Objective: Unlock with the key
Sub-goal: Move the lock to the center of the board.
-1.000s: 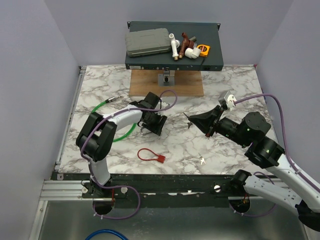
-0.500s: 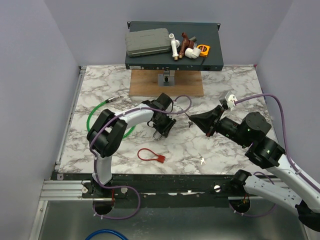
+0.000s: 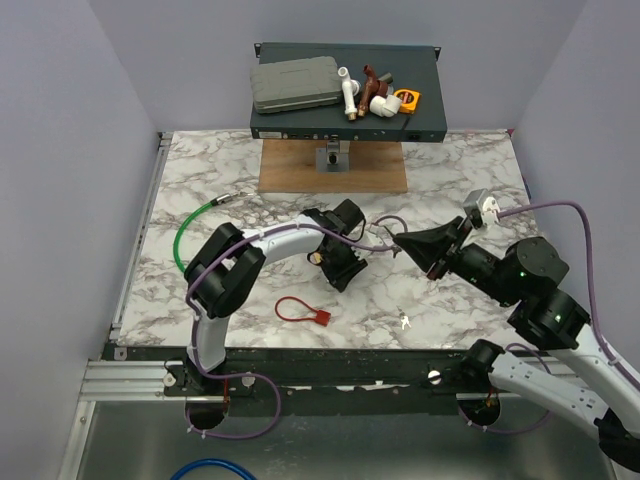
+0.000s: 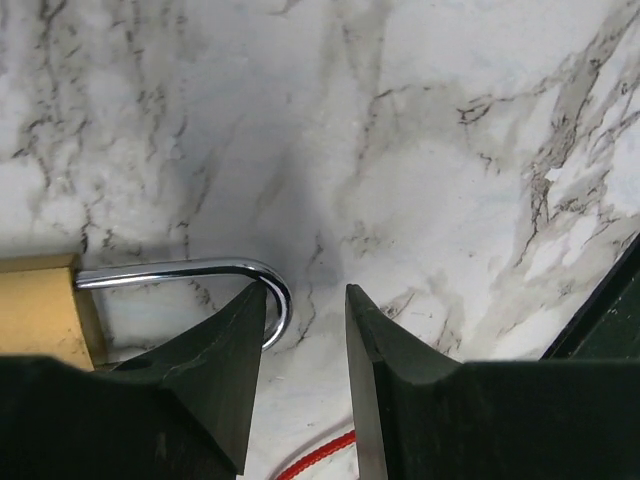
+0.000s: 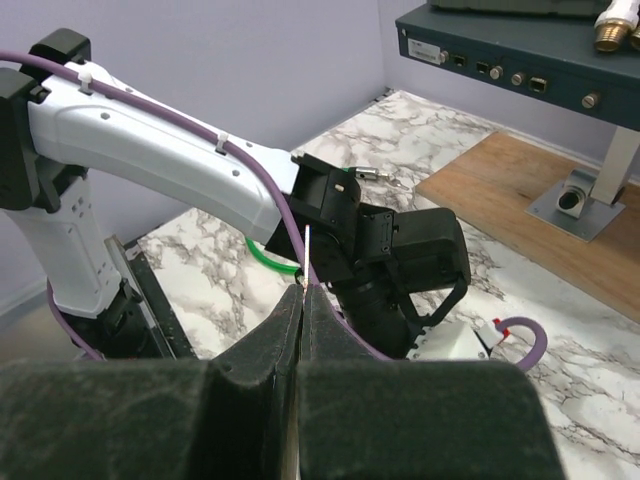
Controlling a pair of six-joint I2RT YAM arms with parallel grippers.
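Observation:
The brass padlock (image 4: 35, 300) lies on the marble with its chrome shackle (image 4: 200, 268) pointing right. My left gripper (image 4: 305, 290) hovers over the shackle's bend, jaws apart, bare marble showing between them. The left fingertip (image 4: 245, 330) covers part of the bend. In the top view the padlock (image 3: 316, 257) shows as a brass spot beside the left gripper (image 3: 345, 272). My right gripper (image 5: 305, 288) is shut on the key (image 5: 307, 255), whose thin blade sticks up edge-on from the fingertips. Seen from above, the key (image 3: 385, 236) hangs in the air just right of the left wrist.
A red cord loop (image 3: 300, 310) and a small metal piece (image 3: 405, 321) lie near the front edge. A green cable (image 3: 185, 235) curves at the left. A wooden board (image 3: 333, 165) and a raised dark box (image 3: 345, 95) carrying several items stand at the back.
The left arm has swung right and forward across the table, and its jaws have narrowed. The right arm has shifted slightly right with the key still pinched.

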